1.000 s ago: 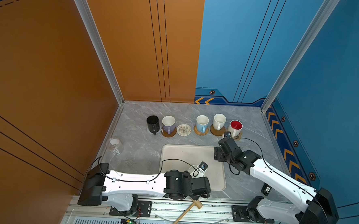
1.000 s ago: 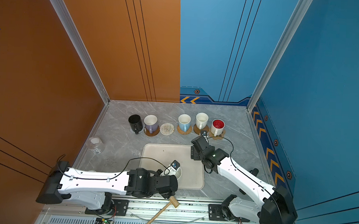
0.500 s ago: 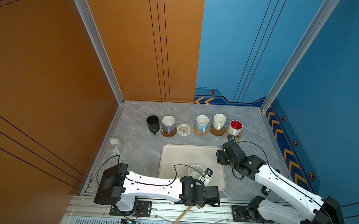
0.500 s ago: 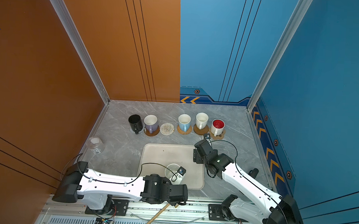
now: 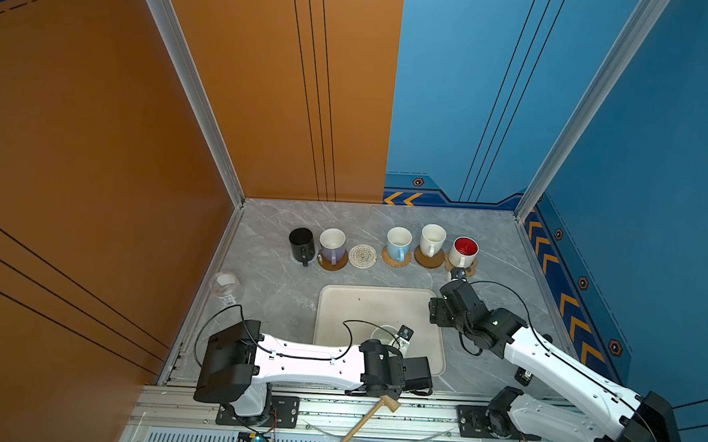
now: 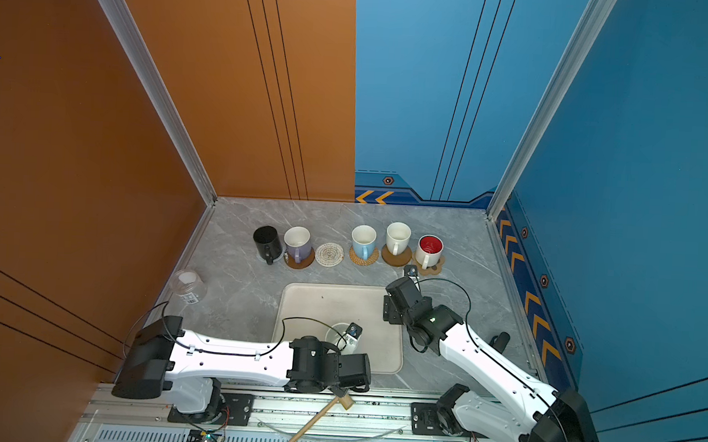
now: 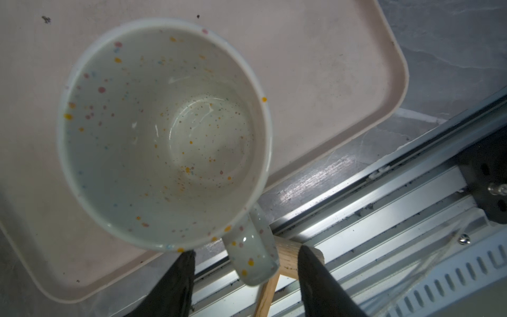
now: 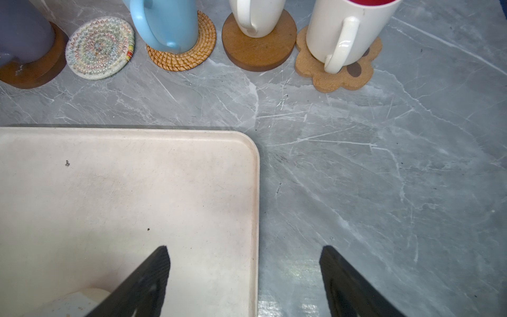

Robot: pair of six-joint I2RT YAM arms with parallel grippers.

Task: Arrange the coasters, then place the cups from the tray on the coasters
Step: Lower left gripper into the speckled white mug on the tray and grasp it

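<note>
- I see the cream tray (image 5: 381, 306) lying at the near middle of the table.
- My right gripper (image 8: 244, 251) hangs spread wide, holding nothing, above the tray's far right corner.
- My left gripper (image 7: 247, 255) stands partly spread, one finger on each side of the mug handle with gaps showing.
- The speckled white mug (image 7: 164, 131) stands upright at the tray's near edge.
- One woven round coaster (image 5: 362, 255) lies bare in the far row, between the lavender mug (image 5: 332, 246) and the light blue mug (image 5: 398, 243).
</note>
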